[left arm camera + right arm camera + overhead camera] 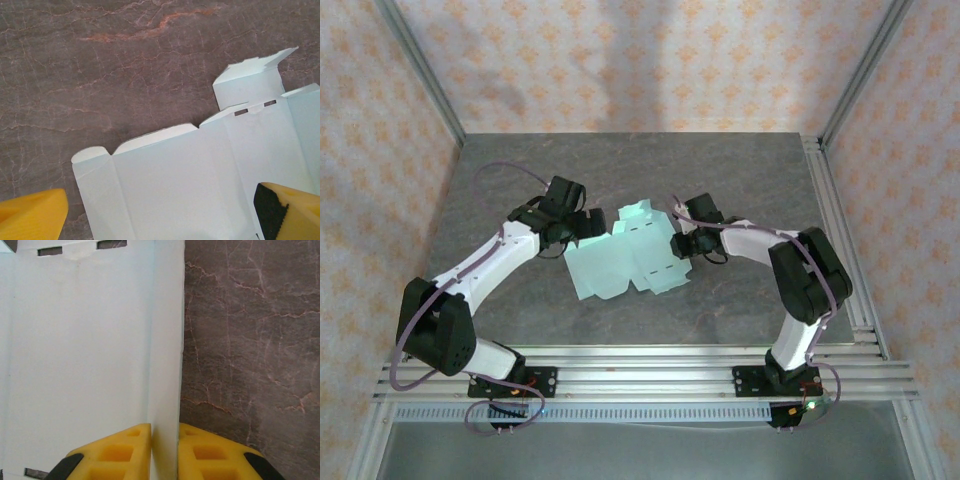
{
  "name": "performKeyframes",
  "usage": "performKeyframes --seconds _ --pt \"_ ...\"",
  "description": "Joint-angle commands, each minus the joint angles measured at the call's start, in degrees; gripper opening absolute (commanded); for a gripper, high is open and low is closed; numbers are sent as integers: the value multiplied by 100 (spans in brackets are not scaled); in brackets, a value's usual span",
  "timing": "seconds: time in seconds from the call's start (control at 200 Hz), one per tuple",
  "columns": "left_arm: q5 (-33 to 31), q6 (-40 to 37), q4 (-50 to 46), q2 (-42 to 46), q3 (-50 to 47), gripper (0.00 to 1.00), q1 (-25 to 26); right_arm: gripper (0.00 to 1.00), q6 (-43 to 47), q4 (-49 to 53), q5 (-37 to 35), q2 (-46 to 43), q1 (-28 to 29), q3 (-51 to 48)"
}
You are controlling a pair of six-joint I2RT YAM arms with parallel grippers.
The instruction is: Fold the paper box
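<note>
Mint card: paper box (625, 255) lies as an unfolded sheet on the counter (500, 190), between both arms.
Right gripper (165, 452): part open around the sheet's right edge flap, likely to lift and crease it.
Left gripper (160, 212): spread wide above the left panels, probably ready to pin them.

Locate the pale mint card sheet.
Top view: the mint card sheet lies centred on the table between left gripper and right gripper, which straddles its edge.

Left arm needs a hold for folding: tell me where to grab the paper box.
Probably the long rounded flap on the paper box edge, open left claw coming low from the bare table side: it looks slightly lifted, while the panels lie flat.
</note>
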State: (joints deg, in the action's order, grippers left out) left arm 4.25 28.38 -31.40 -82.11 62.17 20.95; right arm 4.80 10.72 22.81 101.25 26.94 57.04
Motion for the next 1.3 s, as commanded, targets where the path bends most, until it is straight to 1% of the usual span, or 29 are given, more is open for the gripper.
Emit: performKeyframes --seconds 0.0,0.11,0.215,0.355,0.516,0.631,0.916,0.976,1.086,1.121,1.296 --pt "3 -114 26 60 15 97 -64 18 118 165 117 128 -24 183" --pt "32 -115 50 56 10 97 -56 18 149 183 105 139 -19 194" --pt "57 -105 58 53 -8 97 -59 29 179 172 73 75 -26 161" --pt "75 -102 65 43 -37 97 -63 32 153 174 72 48 -63 167" --pt "93 -105 61 57 -27 97 -64 26 179 172 224 132 -70 198" --pt "85 -109 44 65 -34 97 -56 19 205 188 317 193 -74 229" --pt "93 -90 56 94 -74 97 -56 20 267 214 426 255 -75 273" --pt "99 -96 54 95 -60 98 -62 17 280 245 443 252 -74 282" --pt "102 -103 55 93 -56 98 -61 6 302 290 421 181 -72 275" --pt "102 -104 53 95 -42 98 -61 5 312 308 405 156 -70 277" --pt "120 -79 94 89 -41 98 -58 3 334 341 365 37 -72 268"
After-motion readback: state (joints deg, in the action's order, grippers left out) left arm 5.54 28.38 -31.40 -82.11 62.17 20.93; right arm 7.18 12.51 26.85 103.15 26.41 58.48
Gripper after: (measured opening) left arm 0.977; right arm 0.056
